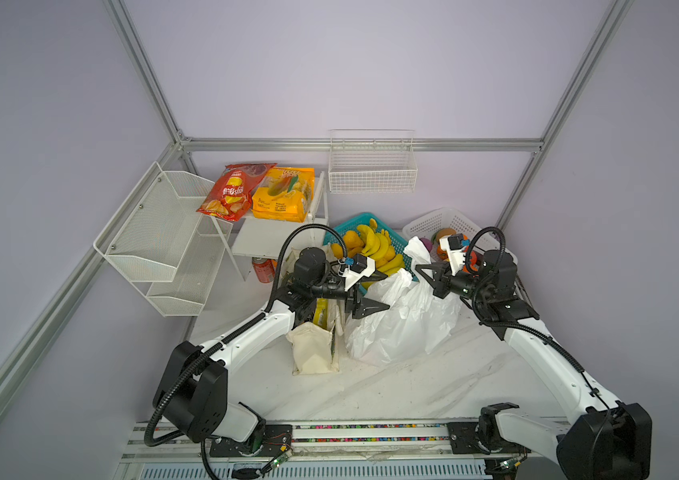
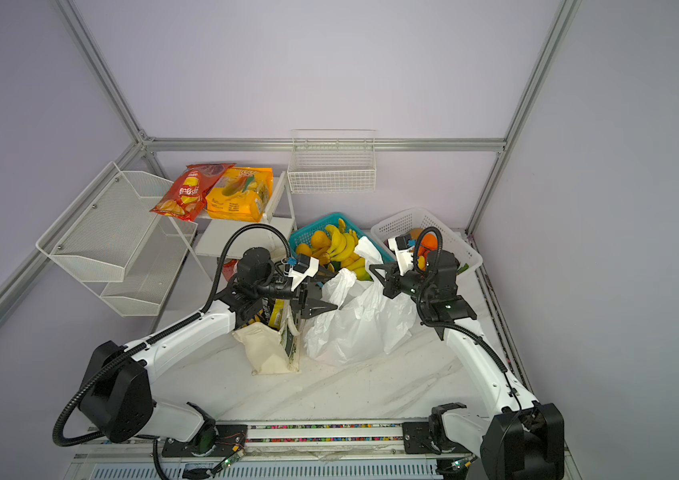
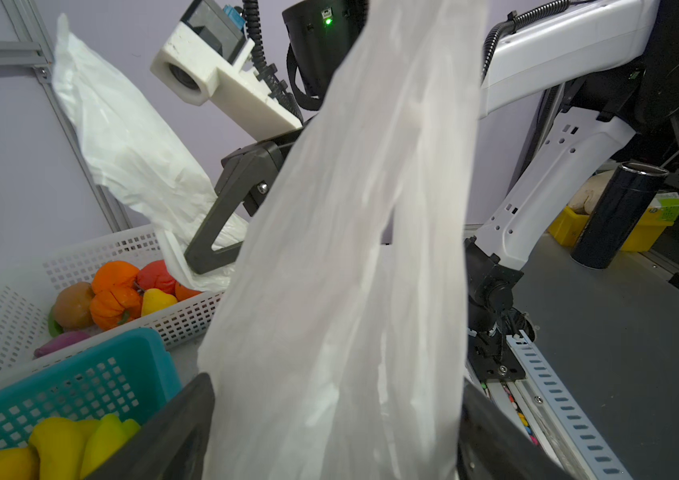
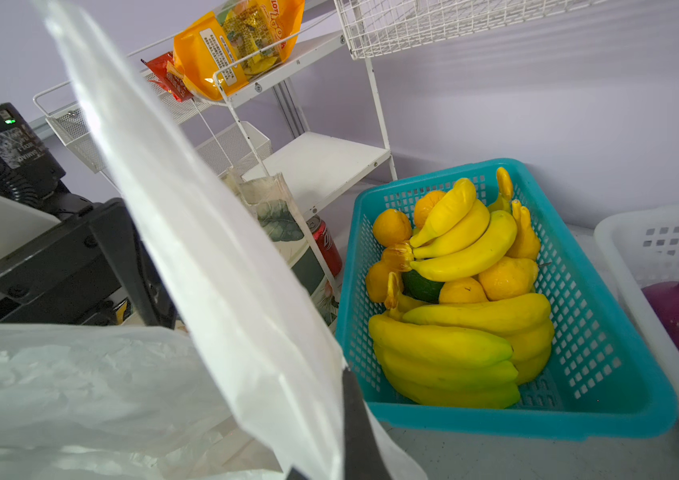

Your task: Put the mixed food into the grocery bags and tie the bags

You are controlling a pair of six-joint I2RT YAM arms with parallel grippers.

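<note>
Pinching plastic bag [image 1: 404, 324], right claw [image 1: 420, 269] (handle)

Crinkly white plastic bag [image 1: 400, 328] stands beside canvas tote [image 1: 312, 353], possibly touching.

Arm links [image 1: 246, 332]: were smooth white shells with small dark screw holes
Joints [image 1: 308, 266]: were black round housings, with bigger black blocks at the shoulders
Cables [image 3: 255, 37]: were black ribbed hoses
Left gripper [image 1: 383, 291]: had flat black triangular fingers, hollow inside
Right gripper [image 1: 423, 272]: had the same black triangle form, with one silver screw
Camera mount [image 3: 221, 79]: was a white block, blue plug behind
Lamp [image 3: 328, 20]: was small and shone green
</note>
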